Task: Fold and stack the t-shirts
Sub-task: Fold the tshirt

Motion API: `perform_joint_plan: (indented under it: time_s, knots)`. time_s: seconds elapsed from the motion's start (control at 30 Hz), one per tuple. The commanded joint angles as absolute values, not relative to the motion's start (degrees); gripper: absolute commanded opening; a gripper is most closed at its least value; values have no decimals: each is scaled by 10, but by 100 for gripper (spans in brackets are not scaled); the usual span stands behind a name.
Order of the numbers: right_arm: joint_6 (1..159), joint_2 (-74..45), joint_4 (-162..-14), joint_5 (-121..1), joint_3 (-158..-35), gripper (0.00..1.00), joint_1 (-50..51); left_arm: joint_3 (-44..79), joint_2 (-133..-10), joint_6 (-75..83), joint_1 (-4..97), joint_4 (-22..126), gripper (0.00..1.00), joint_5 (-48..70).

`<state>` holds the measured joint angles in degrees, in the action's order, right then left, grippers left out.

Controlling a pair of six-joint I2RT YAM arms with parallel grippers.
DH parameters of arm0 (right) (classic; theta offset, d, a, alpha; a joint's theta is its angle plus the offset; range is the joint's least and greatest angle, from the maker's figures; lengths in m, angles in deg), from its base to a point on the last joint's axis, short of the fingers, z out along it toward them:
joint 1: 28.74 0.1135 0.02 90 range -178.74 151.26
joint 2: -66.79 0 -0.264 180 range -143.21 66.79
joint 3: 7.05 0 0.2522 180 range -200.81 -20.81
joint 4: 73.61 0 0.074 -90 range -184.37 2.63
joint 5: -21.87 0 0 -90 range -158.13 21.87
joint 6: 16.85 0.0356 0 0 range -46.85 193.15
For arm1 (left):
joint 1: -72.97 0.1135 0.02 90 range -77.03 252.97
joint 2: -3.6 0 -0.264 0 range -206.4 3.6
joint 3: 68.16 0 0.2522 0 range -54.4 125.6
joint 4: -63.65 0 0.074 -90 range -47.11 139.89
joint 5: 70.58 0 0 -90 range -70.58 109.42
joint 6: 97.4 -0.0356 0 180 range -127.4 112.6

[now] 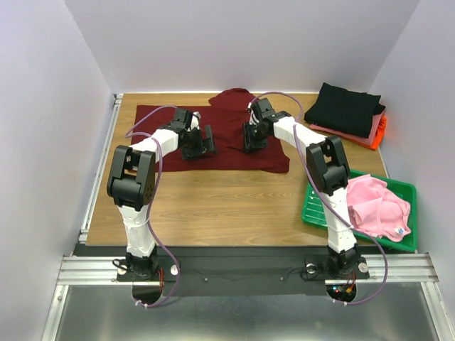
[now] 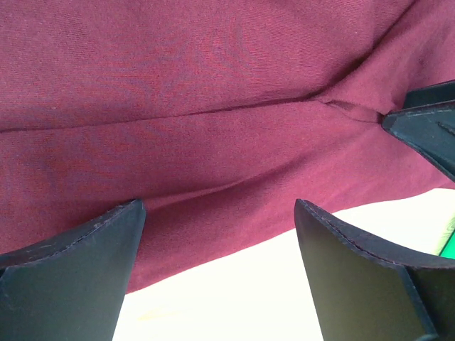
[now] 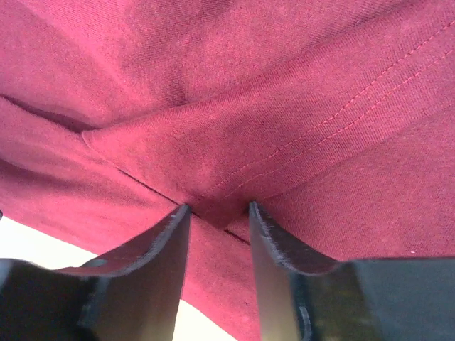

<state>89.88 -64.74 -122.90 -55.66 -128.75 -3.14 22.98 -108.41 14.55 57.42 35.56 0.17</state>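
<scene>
- The left arm rises from its base at the near edge, bends at a raised elbow and reaches forward and inward. Its wrist tips the left claw (image 1: 202,142) down onto the maroon t-shirt (image 1: 231,153).
- The right arm mirrors it, its forearm slanting in from the right. The right claw (image 1: 252,136) comes down near the left one, over the middle of the same shirt.
- The maroon t-shirt lies spread across the far half of the wooden surface (image 1: 213,206), with one part folded up toward the back wall.
- In the left wrist view, the left claw (image 2: 217,213) is spread wide with nothing between its fingers. It sits low over the shirt's (image 2: 213,106) near edge, where the pale surface shows below the cloth.
- In the right wrist view, the right claw (image 3: 219,209) has its fingers drawn close. They are closing around the pointed corner of a fold in the maroon cloth (image 3: 234,85), and creases run out from that corner.
- A double row of stitching runs along the hem beside the fold.
- At the back right is a folded stack, with a black t-shirt (image 1: 347,108) on top, a salmon one (image 1: 375,126) under it and an orange one (image 1: 382,132) at the edge.
- A pink t-shirt (image 1: 377,206) lies crumpled in the green tray (image 1: 316,202) at the right.
- The pink shirt carries a small white tag (image 1: 400,231) with a blue mark. Any writing on it is too small to read.
</scene>
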Motion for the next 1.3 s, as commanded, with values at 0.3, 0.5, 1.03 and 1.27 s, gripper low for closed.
perform_joint_plan:
  time_s: [0.3,0.5,1.03,1.27]
  knots:
    - [897,-650,-1218,-563,-1334,19,-26,233,-1074,146,573,357,98,9]
    - [891,-672,-1220,-564,-1394,13,-26,230,-1076,146,573,354,99,6]
    - [874,-792,-1214,-585,-1596,50,-26,240,-1078,142,573,339,99,16]
    - [893,-742,-1178,-627,-1571,65,-26,270,-1060,152,586,335,98,38]
